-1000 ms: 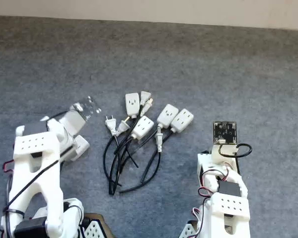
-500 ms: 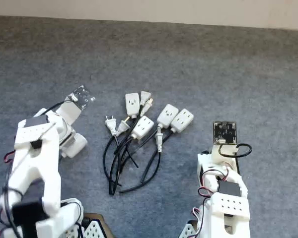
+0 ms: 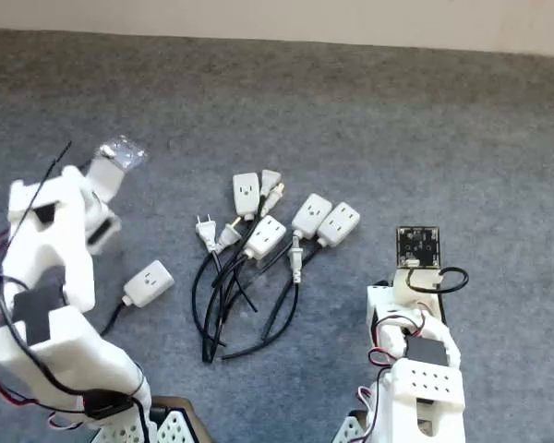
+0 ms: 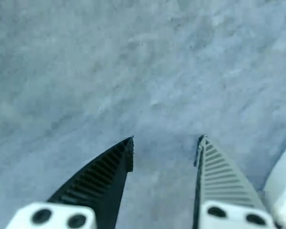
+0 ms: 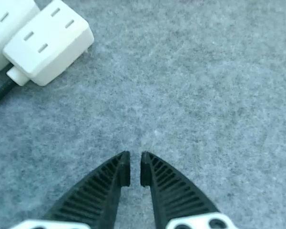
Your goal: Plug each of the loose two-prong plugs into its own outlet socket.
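Left gripper (image 4: 164,143): spread open, empty, aimed down at bare grey carpet (image 4: 133,57) out on the left flank of the work area. Inward from there, a little back toward that arm's own base: a lone white rectangular socket block (image 3: 149,282) on a black cord, face up, long axis slanting toward the middle of the carpet, near the left arm and well apart from the right one. Inward from the left gripper, toward the centre: a tangle of black cords (image 3: 223,305) with more white socket blocks along its far side, and at its left rim a small white-bodied two-prong plug (image 3: 204,226), prongs pointing away from the robot, long axis running roughly fore-and-aft. Probably the left arm's plug to take, being the nearer arm; calls for a swing inward and a little back, with the jaws set across the plug's short width. Right gripper (image 5: 136,169): closed to a sliver, gripping nothing, tips low over the carpet. Just beyond it and off toward the centre: a chunky white socket block (image 5: 50,40), slots up, side by side with a twin, at the right end of the tangle and plainly nearer this arm.
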Robot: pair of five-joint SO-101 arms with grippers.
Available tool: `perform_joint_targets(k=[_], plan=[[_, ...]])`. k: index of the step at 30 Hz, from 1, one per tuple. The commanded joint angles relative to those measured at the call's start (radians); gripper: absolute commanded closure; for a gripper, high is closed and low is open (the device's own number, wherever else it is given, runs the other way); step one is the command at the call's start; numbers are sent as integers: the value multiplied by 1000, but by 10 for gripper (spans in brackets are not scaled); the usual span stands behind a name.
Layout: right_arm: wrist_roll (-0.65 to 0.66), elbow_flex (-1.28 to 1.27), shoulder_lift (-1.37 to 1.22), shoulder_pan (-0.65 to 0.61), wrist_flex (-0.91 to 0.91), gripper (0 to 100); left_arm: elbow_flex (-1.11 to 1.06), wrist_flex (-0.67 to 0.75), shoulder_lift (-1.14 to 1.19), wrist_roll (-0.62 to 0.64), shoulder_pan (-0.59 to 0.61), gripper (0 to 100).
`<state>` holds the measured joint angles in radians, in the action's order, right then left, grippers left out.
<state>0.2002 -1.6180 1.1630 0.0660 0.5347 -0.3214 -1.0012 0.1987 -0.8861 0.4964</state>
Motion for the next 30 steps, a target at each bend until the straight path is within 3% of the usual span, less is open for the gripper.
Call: perform_joint_targets(k=[1,17,25,28,30], plan=[[12,4,18,-8,-18,943,156,-288,-10,2,-19,793],[12,4,18,-8,-18,943,-231,-319,-473,-31,-228,793],[12,4,18,-8,-18,943,-363,63,-262,-26,-202,793],[12,4,18,-8,-18,943,-257,146,-88,-26,-136,793],[12,4,18,-8,-18,943,-134,117,10,-26,-90,793]])
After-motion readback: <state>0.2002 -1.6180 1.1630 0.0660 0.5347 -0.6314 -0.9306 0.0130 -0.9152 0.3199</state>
